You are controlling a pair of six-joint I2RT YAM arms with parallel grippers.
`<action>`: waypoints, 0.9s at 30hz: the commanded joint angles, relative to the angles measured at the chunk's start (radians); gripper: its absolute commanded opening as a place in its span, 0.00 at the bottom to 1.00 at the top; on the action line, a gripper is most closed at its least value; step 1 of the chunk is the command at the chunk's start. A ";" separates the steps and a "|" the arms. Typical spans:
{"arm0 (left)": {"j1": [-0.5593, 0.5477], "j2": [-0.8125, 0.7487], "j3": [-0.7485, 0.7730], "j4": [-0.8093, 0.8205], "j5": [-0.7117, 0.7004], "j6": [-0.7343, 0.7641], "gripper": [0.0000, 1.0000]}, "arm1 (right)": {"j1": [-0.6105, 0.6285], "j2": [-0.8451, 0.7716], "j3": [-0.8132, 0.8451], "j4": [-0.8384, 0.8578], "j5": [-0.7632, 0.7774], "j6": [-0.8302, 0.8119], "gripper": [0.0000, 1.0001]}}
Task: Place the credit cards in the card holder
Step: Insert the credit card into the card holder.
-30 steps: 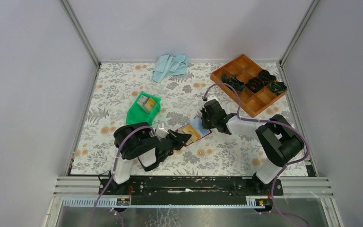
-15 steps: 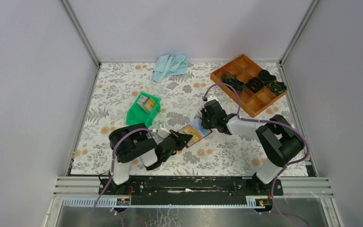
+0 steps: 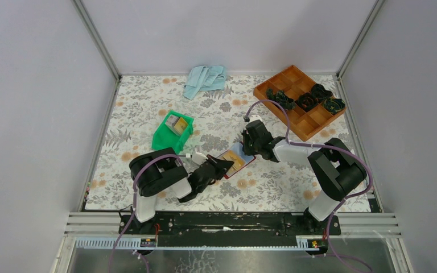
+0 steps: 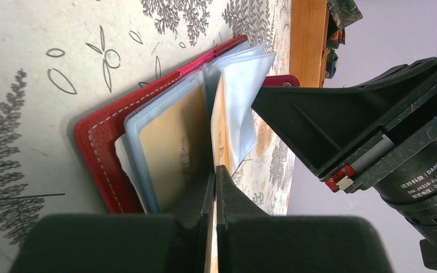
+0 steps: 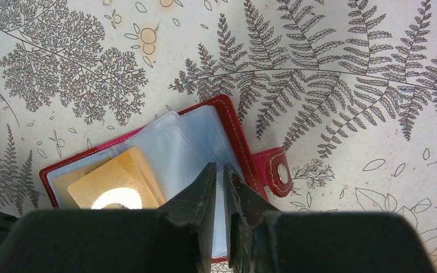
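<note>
Card holder (image 3: 237,161), red, lying open on the floral counter (image 3: 148,102) between two claws.
Left claw (image 4: 215,170): clamped on a gold card (image 4: 218,128), which is held edge-on with its far end among the clear sleeves. Right claw (image 5: 218,170): jaws drawn almost together at a sleeve leaf; a grip on it cannot be told. A second gold card (image 5: 114,182) is lodged in a sleeve. Further cards (image 3: 175,122) are kept in the green bin (image 3: 162,139), well apart.
</note>
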 commanded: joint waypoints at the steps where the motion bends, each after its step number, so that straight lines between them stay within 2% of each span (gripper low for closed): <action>1: -0.007 0.005 0.020 -0.094 0.017 0.023 0.00 | 0.008 0.035 -0.055 -0.161 -0.014 0.000 0.18; 7: -0.005 -0.005 0.029 -0.139 0.018 0.027 0.02 | 0.008 0.026 -0.059 -0.168 0.002 -0.003 0.18; 14: -0.004 -0.009 0.036 -0.164 0.008 0.026 0.06 | 0.008 0.013 -0.056 -0.182 0.023 -0.008 0.27; 27: -0.006 -0.014 0.066 -0.208 -0.005 0.025 0.11 | 0.007 -0.013 -0.051 -0.207 0.058 -0.017 0.31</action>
